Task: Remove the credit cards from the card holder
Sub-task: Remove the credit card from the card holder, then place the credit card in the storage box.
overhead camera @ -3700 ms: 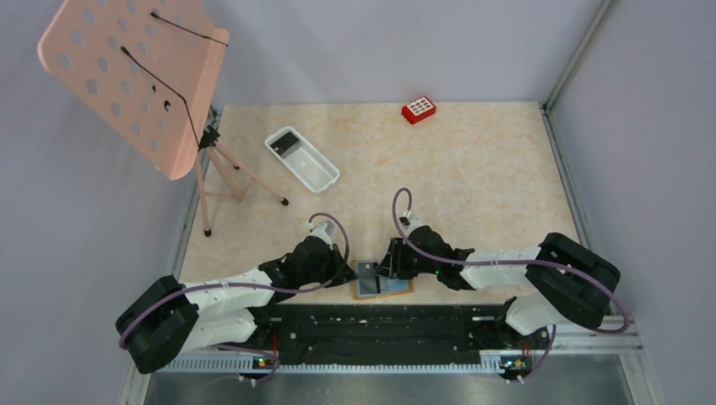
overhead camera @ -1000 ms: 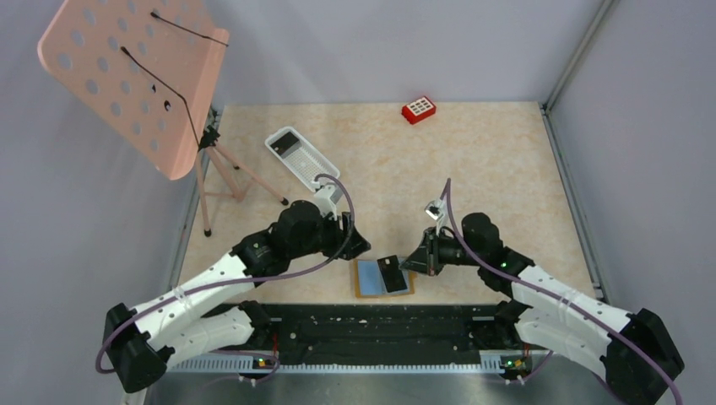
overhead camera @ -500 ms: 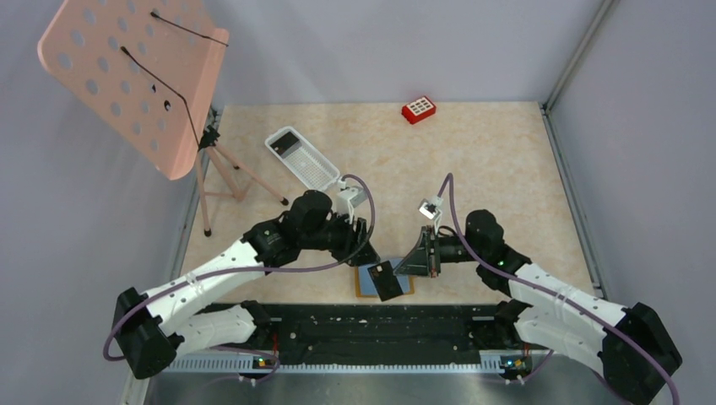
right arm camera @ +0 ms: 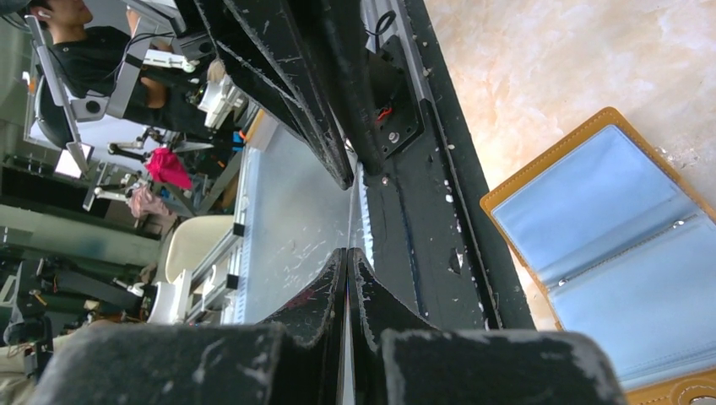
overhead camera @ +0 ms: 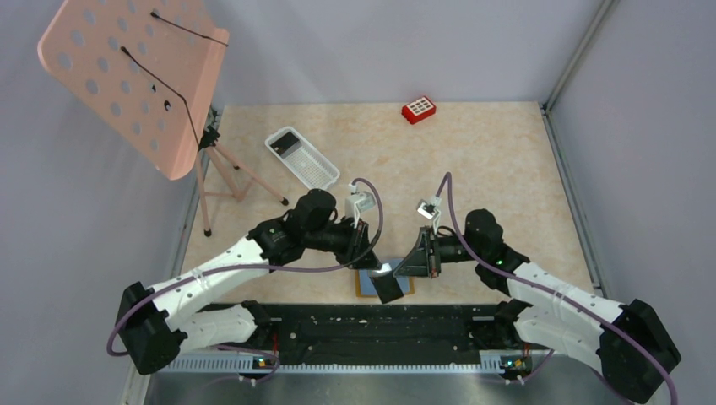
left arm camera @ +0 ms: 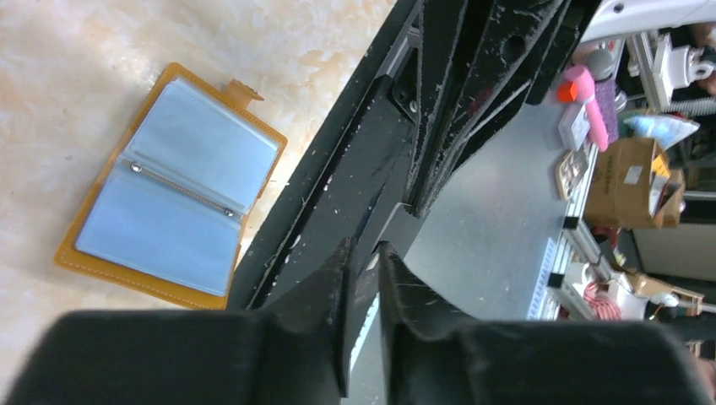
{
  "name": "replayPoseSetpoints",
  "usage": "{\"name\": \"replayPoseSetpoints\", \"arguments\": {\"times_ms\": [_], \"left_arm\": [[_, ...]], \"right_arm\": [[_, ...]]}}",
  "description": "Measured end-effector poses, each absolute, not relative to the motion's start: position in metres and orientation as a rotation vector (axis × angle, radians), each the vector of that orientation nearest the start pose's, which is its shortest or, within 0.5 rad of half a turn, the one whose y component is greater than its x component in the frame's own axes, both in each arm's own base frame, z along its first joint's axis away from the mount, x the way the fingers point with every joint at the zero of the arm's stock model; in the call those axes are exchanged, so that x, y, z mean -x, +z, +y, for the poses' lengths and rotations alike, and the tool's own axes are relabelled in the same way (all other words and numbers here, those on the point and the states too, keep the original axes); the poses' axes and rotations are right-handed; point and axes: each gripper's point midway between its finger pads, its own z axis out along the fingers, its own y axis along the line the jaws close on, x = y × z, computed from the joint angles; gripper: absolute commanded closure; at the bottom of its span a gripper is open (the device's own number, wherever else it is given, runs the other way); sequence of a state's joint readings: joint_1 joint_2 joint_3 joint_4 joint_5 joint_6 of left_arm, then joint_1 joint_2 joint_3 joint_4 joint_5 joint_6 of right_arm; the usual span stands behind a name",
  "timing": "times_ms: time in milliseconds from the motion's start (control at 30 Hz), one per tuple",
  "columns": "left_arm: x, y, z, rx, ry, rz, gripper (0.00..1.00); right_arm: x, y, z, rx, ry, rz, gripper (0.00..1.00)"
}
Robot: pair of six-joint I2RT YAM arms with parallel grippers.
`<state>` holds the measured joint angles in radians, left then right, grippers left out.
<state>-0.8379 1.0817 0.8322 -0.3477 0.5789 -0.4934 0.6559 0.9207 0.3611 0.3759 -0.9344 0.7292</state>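
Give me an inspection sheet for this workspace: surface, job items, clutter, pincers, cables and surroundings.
Surface: beige marbled table, black rail along its near edge.
Job's things: card holder lies open, visible blue sleeves look empty; one credit card tilted over its near edge; another dark card in the white tray.
Clutter: red block; pink perforated stand.
Grippers: right pincer shut, apparently pinching the credit card; left pincer beside it, grip unclear.
Cables: a purple cable loops over each arm.
Surroundings: grey walls; person and boxes beyond the table.
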Motion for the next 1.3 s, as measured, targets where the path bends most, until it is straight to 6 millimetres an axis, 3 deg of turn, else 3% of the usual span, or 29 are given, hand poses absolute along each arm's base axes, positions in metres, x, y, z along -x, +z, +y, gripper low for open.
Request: {"name": "replayPoseSetpoints", "arguments": {"times_ms": [67, 233, 333, 400, 533, 567, 633, 700, 800, 933, 1000, 1133, 1233, 1300], "left_arm": [[-0.116, 0.196, -0.3, -0.786, -1.348, 2.27, 1.0], [-0.113, 0.197, -0.301, -0.798, -1.371, 2.275, 1.0], [-0.115, 0.195, -0.301, -0.79, -1.362, 2.282, 1.0], [-0.119, 0.192, -0.301, -0.768, -1.334, 2.291, 1.0], [-0.141, 0.181, -0.295, -0.667, -1.193, 2.317, 1.0], [-0.148, 0.18, -0.293, -0.637, -1.157, 2.318, 1.0], [-0.165, 0.179, -0.288, -0.564, -1.067, 2.316, 1.0], [-0.191, 0.184, -0.282, -0.462, -0.962, 2.298, 1.0], [-0.23, 0.192, -0.27, -0.31, -0.821, 2.259, 1.0], [-0.292, 0.194, -0.242, -0.038, -0.652, 2.229, 1.0], [-0.332, 0.186, -0.22, 0.138, -0.566, 2.218, 1.0], [-0.387, 0.158, -0.184, 0.363, -0.399, 2.199, 1.0], [-0.418, 0.145, -0.172, 0.443, -0.278, 2.175, 1.0], [-0.438, 0.147, -0.17, 0.475, -0.221, 2.134, 1.0]], "right_arm": [[-0.1, 0.185, 0.276, 0.727, 1.749, 1.932, 1.0], [-0.103, 0.181, 0.276, 0.704, 1.739, 1.958, 0.98], [-0.105, 0.178, 0.275, 0.672, 1.725, 1.981, 0.75], [-0.11, 0.175, 0.275, 0.631, 1.691, 2.002, 0.65], [-0.122, 0.18, 0.268, 0.538, 1.582, 2.016, 0.42], [-0.125, 0.186, 0.266, 0.516, 1.556, 2.003, 0.31], [-0.131, 0.2, 0.261, 0.472, 1.503, 1.968, 0.09], [-0.136, 0.213, 0.254, 0.431, 1.457, 1.928, 0.02], [-0.14, 0.224, 0.244, 0.365, 1.396, 1.894, 0.01], [-0.144, 0.223, 0.234, 0.303, 1.342, 1.9, 0.01], [-0.146, 0.218, 0.231, 0.28, 1.318, 1.922, 0.01], [-0.148, 0.21, 0.228, 0.257, 1.284, 1.957, 0.01], [-0.148, 0.204, 0.226, 0.257, 1.26, 1.98, 0.01], [-0.148, 0.2, 0.225, 0.264, 1.245, 1.991, 0.01]]}}
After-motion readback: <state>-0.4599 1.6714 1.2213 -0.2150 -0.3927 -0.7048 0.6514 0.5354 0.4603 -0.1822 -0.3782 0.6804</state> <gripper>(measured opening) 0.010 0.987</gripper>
